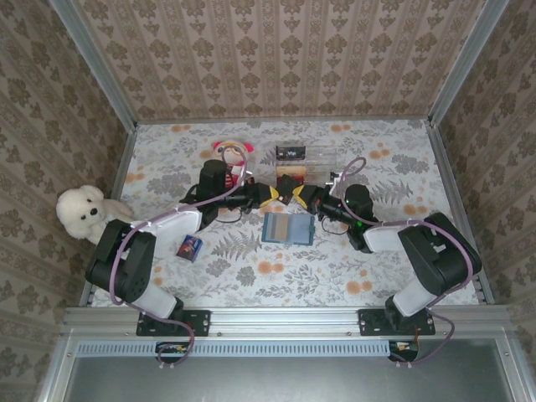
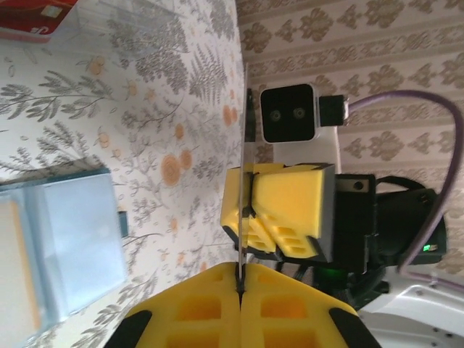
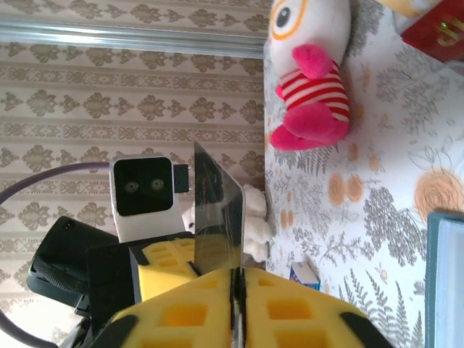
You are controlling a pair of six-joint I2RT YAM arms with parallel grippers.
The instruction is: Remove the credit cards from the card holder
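My left gripper [image 2: 239, 284] and my right gripper [image 3: 235, 283] are both closed on the same credit card [image 3: 217, 217], held on its edge. I think this is to pass it between them. The card holder [image 1: 287, 228] lies open on the table [image 1: 402, 251], just on the near side of both grippers and untouched.

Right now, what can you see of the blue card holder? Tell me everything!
The card holder is a thin blue-grey wallet lying open and flat on the flowery table, two panels side by side, between the arms. It looks smooth, maybe plastic. A pale orange patch on one panel could be a card tucked inside. Nothing grips it: the left end effector and right end effector both pinch one thin credit card just past its far edge.
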